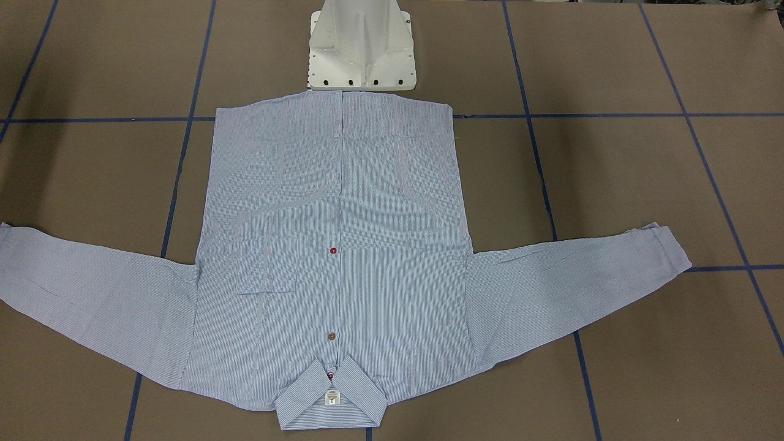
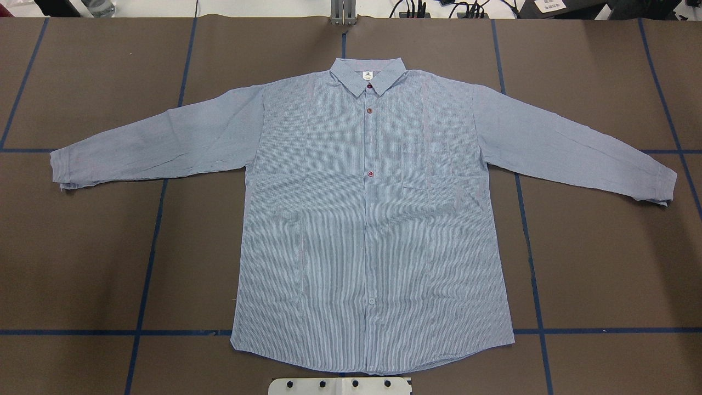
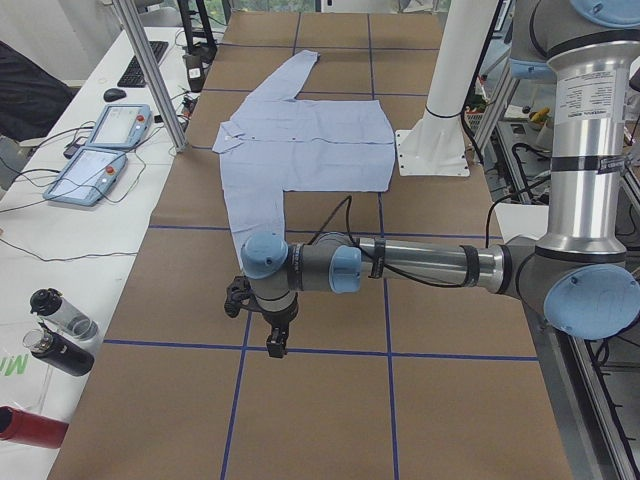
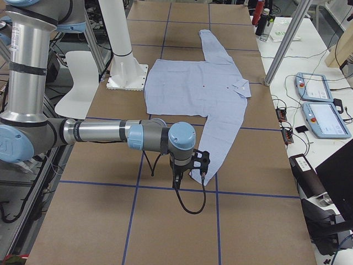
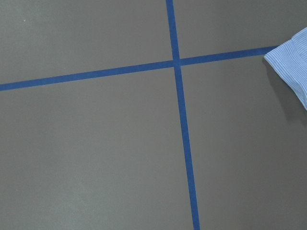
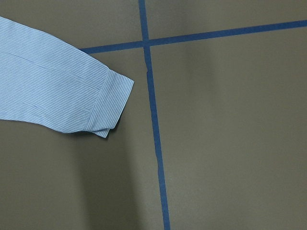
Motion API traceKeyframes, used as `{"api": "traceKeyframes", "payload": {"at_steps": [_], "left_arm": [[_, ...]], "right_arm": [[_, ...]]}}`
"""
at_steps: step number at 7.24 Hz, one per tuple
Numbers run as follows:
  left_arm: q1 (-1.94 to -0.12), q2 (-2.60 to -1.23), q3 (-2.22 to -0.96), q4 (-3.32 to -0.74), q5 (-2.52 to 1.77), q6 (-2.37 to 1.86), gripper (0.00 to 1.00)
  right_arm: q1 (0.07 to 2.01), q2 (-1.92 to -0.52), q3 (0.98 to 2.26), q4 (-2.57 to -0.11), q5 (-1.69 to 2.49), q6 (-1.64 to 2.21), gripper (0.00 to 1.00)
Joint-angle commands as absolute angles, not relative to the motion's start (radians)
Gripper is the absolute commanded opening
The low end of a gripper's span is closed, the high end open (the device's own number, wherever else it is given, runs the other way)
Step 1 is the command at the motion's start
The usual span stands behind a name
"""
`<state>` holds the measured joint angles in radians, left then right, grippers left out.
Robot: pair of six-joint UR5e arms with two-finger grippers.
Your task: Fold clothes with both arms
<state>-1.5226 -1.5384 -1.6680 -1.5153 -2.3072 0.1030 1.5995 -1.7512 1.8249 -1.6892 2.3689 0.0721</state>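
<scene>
- shirt (image 2: 367, 219) flat on table, front up, sleeves spread, collar far from base (image 1: 361, 49) — nothing folded yet
- left gripper (image 3: 272, 340) and right gripper (image 4: 194, 172) hang near cuffs (image 6: 110, 98); open or closed, can't tell
- next, likely: drop onto both cuffs, pinch cleanly

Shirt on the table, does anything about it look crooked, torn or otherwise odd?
Nothing looks askew or torn: the shirt lies flat and spread out, front up. The one oddity is mismatched buttons: a red button, a brown button, and a pale blue button near the hem.
</scene>
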Motion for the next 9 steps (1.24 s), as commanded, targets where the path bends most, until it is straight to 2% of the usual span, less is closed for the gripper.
{"api": "traceKeyframes", "payload": {"at_steps": [1,2,4,6,9], "left_arm": [[-1.522,-1.6,-1.666,-1.514,-2.304,0.106,0.99],[-1.522,-1.621,-1.68,-1.52,-2.313,0.115,0.99],[-1.522,-1.647,-1.683,-1.653,-2.31,0.104,0.99],[-1.519,-1.637,-1.678,-1.695,-2.313,0.104,0.99],[-1.514,-1.658,-1.7,-1.697,-2.315,-0.012,0.99]], "right_arm": [[1.586,-1.737,1.819,-1.684,2.375,0.072,1.0],[1.548,-1.68,1.792,-1.633,2.375,0.074,1.0],[1.482,-1.652,1.74,-1.527,2.378,0.071,1.0],[1.445,-1.608,1.624,-1.357,2.413,0.165,1.0],[1.39,-1.608,1.427,-0.955,2.402,0.271,1.0]]}}
